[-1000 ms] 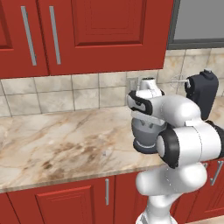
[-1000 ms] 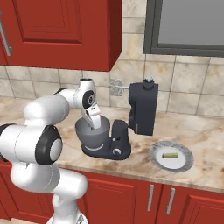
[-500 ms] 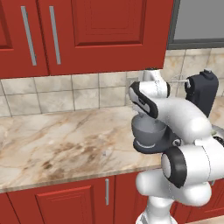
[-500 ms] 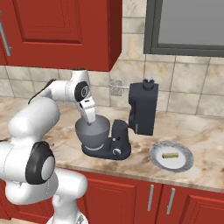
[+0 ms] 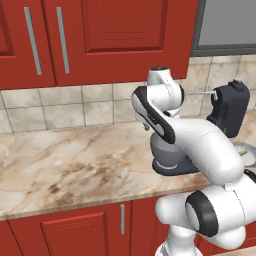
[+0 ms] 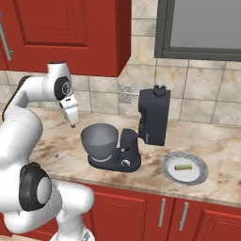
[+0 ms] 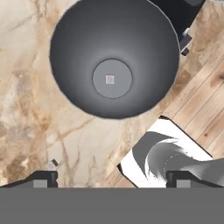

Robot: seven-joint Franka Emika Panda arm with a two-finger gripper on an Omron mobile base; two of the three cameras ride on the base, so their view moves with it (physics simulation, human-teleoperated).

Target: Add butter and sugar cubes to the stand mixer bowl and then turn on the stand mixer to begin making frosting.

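One sugar cube [image 7: 109,79] lies at the bottom of the stand mixer bowl [image 6: 99,140], which sits on the stand mixer [image 6: 153,117] base. A second cube [image 7: 51,165] lies on the counter [image 5: 65,160] left of the bowl. One butter [image 6: 184,166] stick rests on the plate [image 6: 168,172], right. The gripper [image 6: 73,124] hangs spread and empty, left of the bowl.

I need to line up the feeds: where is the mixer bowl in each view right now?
Left base view: the bowl sits right of centre, mostly hidden behind the arm.
Right base view: left of centre on the counter, on the mixer base.
Hand view: upper middle, seen from above, with one sugar cube at its bottom.
Shared landmark: the mixer, right of the bowl in both base views, top right in the hand view.
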